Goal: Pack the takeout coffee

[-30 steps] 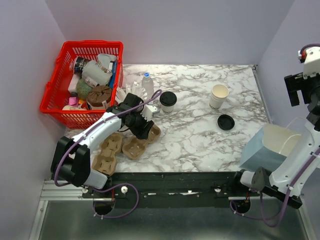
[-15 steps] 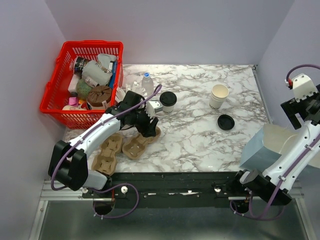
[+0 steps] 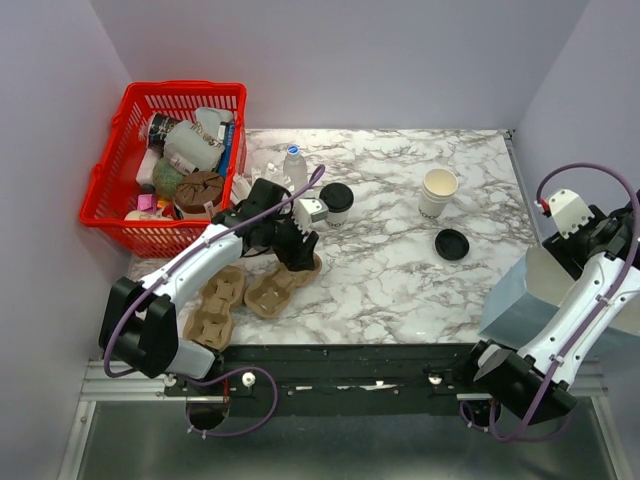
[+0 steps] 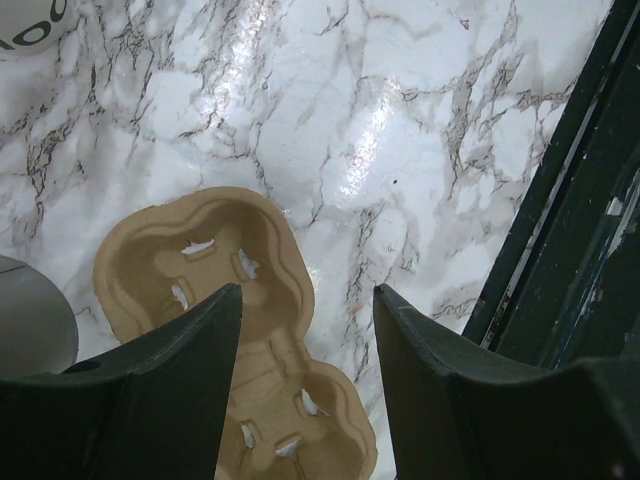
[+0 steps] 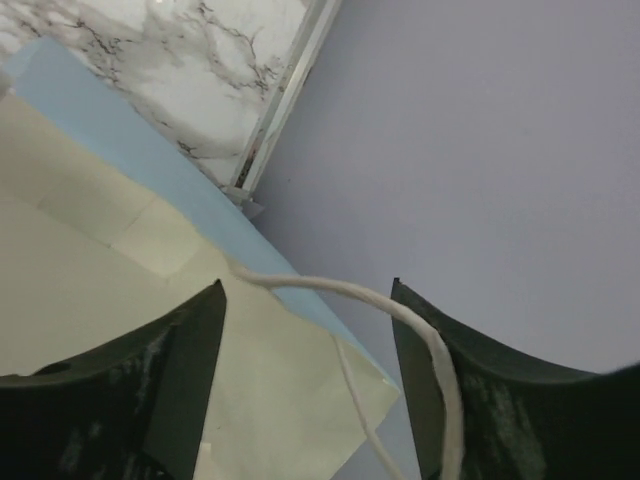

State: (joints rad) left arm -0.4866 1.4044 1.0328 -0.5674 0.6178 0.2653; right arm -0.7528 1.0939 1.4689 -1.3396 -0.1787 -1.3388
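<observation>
left pincer [image 4: 307, 295]: released. Its jaws stand apart above the brown pulp carrier [image 4: 250, 330], one over it and one at its edge, and they grasp nothing.
right pincer [image 5: 310, 290]: released too. It hangs at the mouth of the blue paper bag [image 5: 100, 280]. The white cord handle [image 5: 330, 288] runs between the jaws but is not pinched.
lidded cup [image 3: 336, 203]: upright on the desk [image 3: 400, 290], just beside the left arm's wrist and near the water bottle [image 3: 293, 165].
open cup [image 3: 438, 192]: upright further to the right, well apart from the first one. Its black lid [image 3: 452, 244] lies flat on the desk near it.
how it will handle: I judge the cups are light, with thin paper walls that dent if you squeeze hard. You cannot tell if they hold liquid, so keep them level. The open one would spill first.
where to take hold: around the body, a little under the rim, where the paper is stiffest. Do not take the lid, since it may pop off.
carrier: probably light, so it may slide on the smooth marble when you press a cup in.
</observation>
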